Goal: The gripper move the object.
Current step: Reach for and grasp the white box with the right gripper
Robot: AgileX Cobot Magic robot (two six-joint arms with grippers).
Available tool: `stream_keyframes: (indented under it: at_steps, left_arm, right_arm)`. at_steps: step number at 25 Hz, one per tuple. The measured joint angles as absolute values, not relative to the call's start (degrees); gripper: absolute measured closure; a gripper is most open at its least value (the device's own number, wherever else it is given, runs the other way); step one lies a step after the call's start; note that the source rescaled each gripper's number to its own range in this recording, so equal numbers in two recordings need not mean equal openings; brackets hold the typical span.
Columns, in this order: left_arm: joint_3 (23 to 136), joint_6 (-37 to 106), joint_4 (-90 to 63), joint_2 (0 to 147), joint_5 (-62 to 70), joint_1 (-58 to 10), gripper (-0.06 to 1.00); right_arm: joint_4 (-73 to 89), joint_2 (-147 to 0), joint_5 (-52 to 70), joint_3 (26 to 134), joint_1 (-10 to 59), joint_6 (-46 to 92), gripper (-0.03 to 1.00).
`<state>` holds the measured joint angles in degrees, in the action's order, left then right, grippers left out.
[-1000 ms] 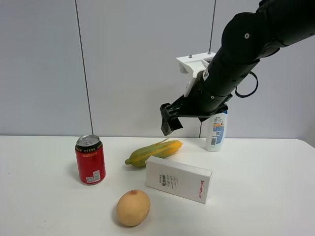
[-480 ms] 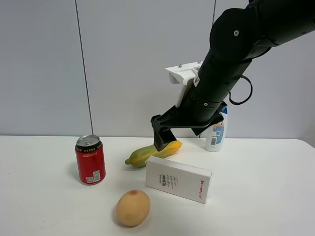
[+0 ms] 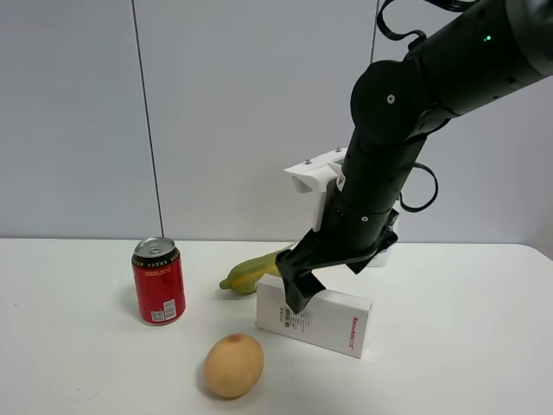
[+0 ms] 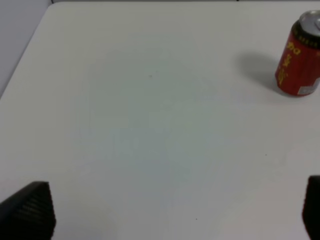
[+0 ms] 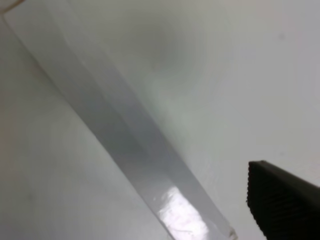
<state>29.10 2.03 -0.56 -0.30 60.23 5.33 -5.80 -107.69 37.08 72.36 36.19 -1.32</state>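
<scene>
The object, a long flat white carton (image 3: 321, 316) with red lettering on its side, lies on the table in the exterior view. My right gripper (image 3: 298, 290) is low over the carton's middle, jaws open, holding nothing. Up close in the right wrist view, the carton (image 5: 75, 150) crosses the frame diagonally, and one black fingertip (image 5: 280, 202) stands beside its glossy long edge. My left gripper (image 4: 170, 210) hangs open over bare table, with only its two fingertips at the frame's corners.
A red can (image 3: 158, 280) (image 4: 300, 60) stands left of the carton. A yellow-green fruit (image 3: 246, 273) lies just behind the carton, and a round orange fruit (image 3: 233, 365) sits in front of it. A white bottle (image 3: 386, 256) is mostly hidden behind the right arm.
The right arm has swung down, from above the yellow-green fruit to the carton's middle. Its jaws stay open. Nothing on the table has moved.
</scene>
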Motion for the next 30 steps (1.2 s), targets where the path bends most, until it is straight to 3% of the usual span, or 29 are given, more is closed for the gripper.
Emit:
stream_keyframes:
  at_steps: [11, 30]
  left_arm:
    - [29.10, 2.03, -0.56, -0.30, 60.23, 5.33, -0.06]
    - [29.10, 2.03, -0.56, -0.30, 60.23, 5.33, -0.06]
  right_arm:
    - [-6.28, -111.79, 31.85, 72.49, 36.19, 8.21, -0.03]
    - [-7.07, -118.47, 23.74, 72.54, 36.13, 8.68, -0.03]
